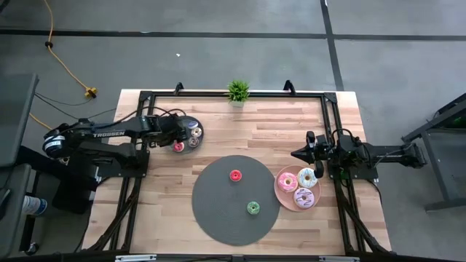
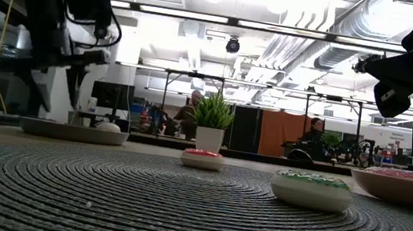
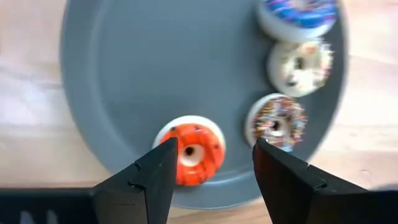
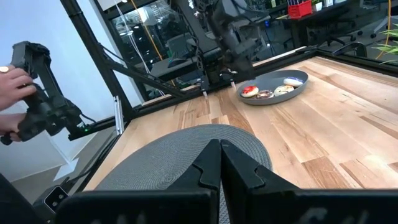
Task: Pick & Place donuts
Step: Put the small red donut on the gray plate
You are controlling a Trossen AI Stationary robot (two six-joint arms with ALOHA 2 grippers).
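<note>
Risk starts at our left gripper (image 3: 211, 171), half open over the dark grey plate (image 3: 124, 93): off-centre on the red donut (image 3: 191, 151), a finger could shove it over the rim. Our right gripper (image 4: 219, 163), pressed closed, idles above the pink plate (image 1: 279, 191).

Pale wooden table (image 1: 240, 131), coarse woven mat (image 1: 218, 211), glossy donuts (image 3: 193, 152).

Blue donut (image 3: 298, 15) on grey plate (image 3: 155, 74) cut off by edge
</note>
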